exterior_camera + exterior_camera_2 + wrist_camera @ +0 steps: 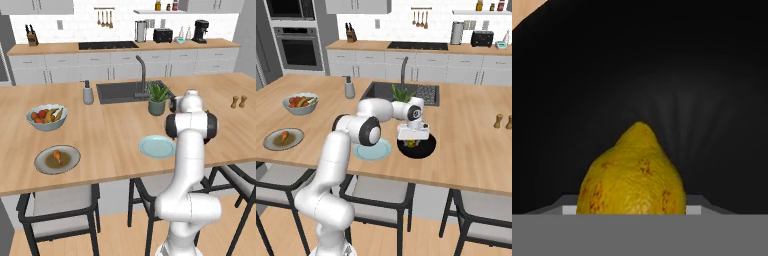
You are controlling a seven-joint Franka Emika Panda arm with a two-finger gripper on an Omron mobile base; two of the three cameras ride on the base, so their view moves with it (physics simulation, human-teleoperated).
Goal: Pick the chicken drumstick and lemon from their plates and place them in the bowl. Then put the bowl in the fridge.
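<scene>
Nearest the robot, the pale blue-green plate lay bare at the island's front edge, and just beside it, on the side away from the fruit bowl, sat the black bowl. The gripper hung straight down into that bowl with the lemon between its fingers; from the hand's camera the fruit's pointed end stood against the dark inside of the bowl, though whether the jaws were clamped on it or had let go could not be told. The lemon looked firm and light, its pitted skin likely to grip well — a hold across its broad middle would suit it better than the tapering tip, which could squirt free. Well apart from the bowl, toward the island's other end, the chicken drumstick lay on the grey plate, and it seemed the harder piece: small, probably greasy, thick at the meat and thin at the bone, so the jaws should close across the fleshy part. Beyond that plate stood the fruit bowl — no part of the job. Farther from the black bowl were a potted plant and the sink.
</scene>
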